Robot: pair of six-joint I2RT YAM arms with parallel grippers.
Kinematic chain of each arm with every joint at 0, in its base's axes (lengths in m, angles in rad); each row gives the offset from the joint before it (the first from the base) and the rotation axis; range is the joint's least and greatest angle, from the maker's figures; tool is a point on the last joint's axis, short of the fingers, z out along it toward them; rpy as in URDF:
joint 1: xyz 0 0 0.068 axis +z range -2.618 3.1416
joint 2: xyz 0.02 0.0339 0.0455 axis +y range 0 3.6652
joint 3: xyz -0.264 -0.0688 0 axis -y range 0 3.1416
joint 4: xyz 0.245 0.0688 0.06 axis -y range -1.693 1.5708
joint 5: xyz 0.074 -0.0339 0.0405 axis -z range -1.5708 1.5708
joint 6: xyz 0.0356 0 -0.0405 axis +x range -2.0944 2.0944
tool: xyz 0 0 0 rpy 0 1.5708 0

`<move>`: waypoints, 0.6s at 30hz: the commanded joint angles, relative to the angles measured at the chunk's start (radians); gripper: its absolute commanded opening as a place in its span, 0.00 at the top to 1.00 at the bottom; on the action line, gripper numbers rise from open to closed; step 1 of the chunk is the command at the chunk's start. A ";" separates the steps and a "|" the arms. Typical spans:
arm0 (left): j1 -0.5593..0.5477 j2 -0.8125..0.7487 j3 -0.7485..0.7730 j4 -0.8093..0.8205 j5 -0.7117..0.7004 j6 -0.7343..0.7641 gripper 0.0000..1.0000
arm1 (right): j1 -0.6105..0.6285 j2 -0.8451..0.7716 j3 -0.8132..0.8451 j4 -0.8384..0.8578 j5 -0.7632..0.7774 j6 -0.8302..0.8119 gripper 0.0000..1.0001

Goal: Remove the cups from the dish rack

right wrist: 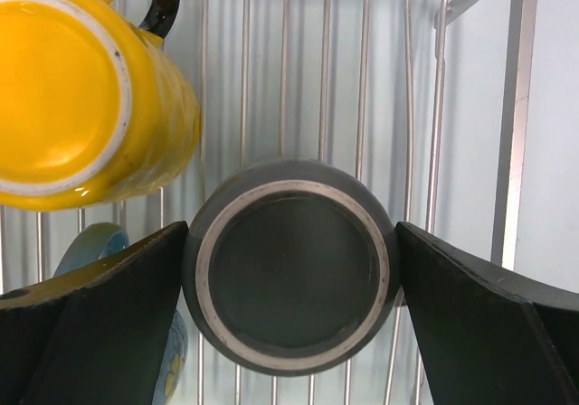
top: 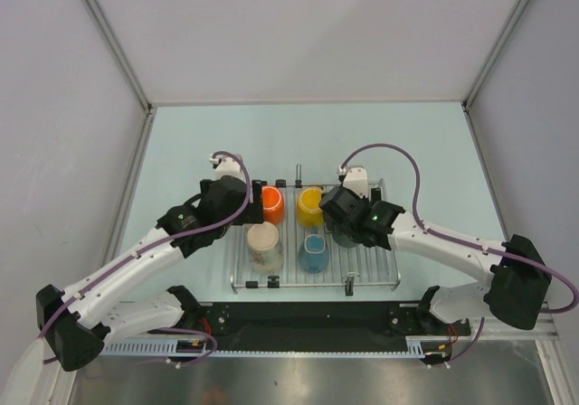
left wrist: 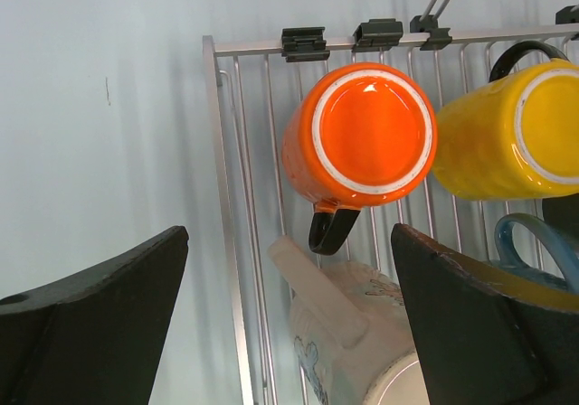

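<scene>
five cups [top: 272, 204], it seems, sit on one dish rack [top: 375, 265].

From above, my right claw [right wrist: 291, 242] hides most of the dark grey mug [right wrist: 291, 287]. My left wrist view crops the cream mug [left wrist: 348, 351] below and the yellow mug [left wrist: 507, 134] at right; a finger [left wrist: 479, 324] covers most of the blue mug [left wrist: 529, 238].

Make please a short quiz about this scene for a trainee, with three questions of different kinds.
1. True or false: the orange cup stands on the dish rack.
2. Which cup does the right claw straddle? A) yellow B) dark grey cup C) blue
3. Are the jaws of the left claw open or shut?
Key: 1 true; 2 B; 3 open.
</scene>
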 commanded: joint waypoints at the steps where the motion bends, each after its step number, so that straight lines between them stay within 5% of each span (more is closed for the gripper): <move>1: -0.003 -0.001 -0.013 0.020 0.009 -0.019 0.00 | -0.012 0.041 -0.051 0.003 -0.059 0.022 0.00; 12: -0.003 0.000 -0.017 0.020 0.018 -0.021 0.00 | -0.009 0.052 -0.105 0.037 -0.096 0.043 0.00; 18: -0.003 0.002 -0.017 0.021 0.023 -0.024 0.00 | -0.001 0.003 -0.121 0.040 -0.090 0.055 0.32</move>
